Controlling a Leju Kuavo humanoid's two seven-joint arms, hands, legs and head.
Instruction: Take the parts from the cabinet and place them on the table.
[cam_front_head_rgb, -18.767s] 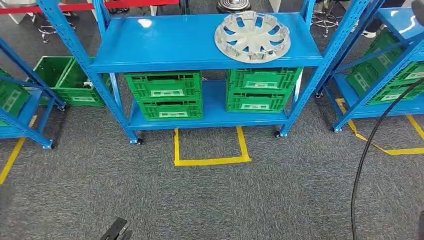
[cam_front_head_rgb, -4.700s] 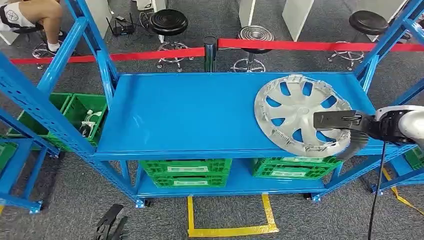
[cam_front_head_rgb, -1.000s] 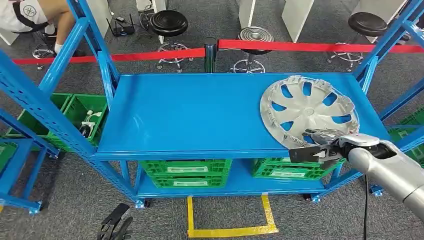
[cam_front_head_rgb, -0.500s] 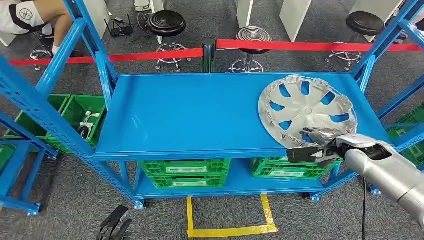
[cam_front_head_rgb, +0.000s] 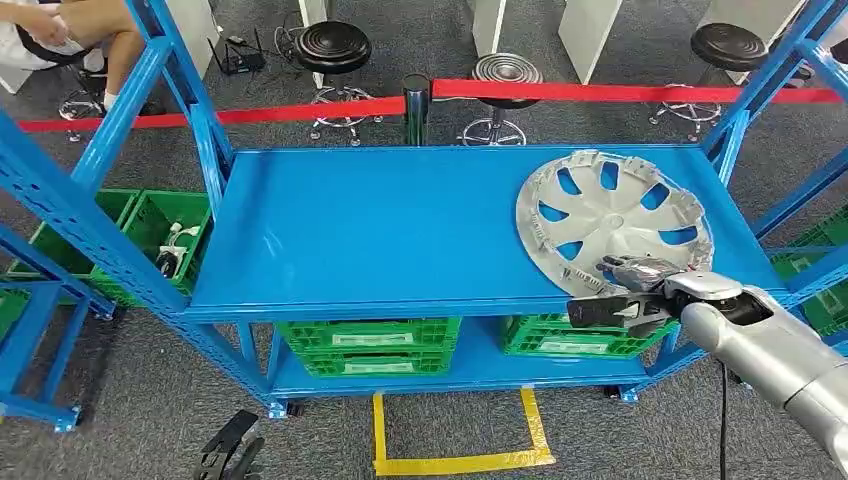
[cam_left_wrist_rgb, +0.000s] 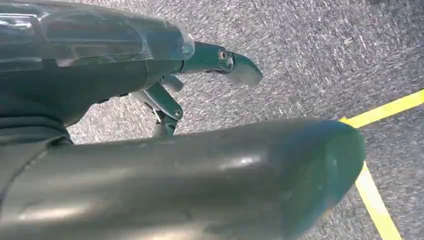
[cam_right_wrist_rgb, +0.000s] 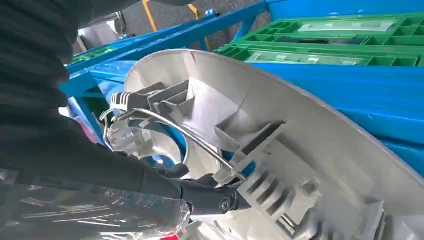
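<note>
A silver hubcap (cam_front_head_rgb: 612, 215) lies flat at the right end of the blue rack's top shelf (cam_front_head_rgb: 380, 230), its near rim reaching the shelf's front edge. My right hand (cam_front_head_rgb: 640, 290) grips that near rim, fingers on top and the dark thumb stretched out below. In the right wrist view the ribbed inner side of the hubcap (cam_right_wrist_rgb: 300, 150) sits right against my fingers (cam_right_wrist_rgb: 210, 197). My left hand (cam_front_head_rgb: 228, 455) hangs low over the carpet, fingers apart and holding nothing, as the left wrist view shows too (cam_left_wrist_rgb: 150, 100).
Green crates (cam_front_head_rgb: 370, 345) (cam_front_head_rgb: 580, 335) fill the lower shelf, and another stands on the left rack (cam_front_head_rgb: 165, 225). Blue uprights (cam_front_head_rgb: 60, 190) flank the shelf. Behind it run a red barrier (cam_front_head_rgb: 300, 108) and stools, with a seated person (cam_front_head_rgb: 60, 30). A yellow tape square (cam_front_head_rgb: 460, 440) marks the floor.
Over the last second my right hand has shifted slightly left along the hubcap's near rim and stays on it. Earlier it reached over the hubcap from the right. Left hand unchanged.
</note>
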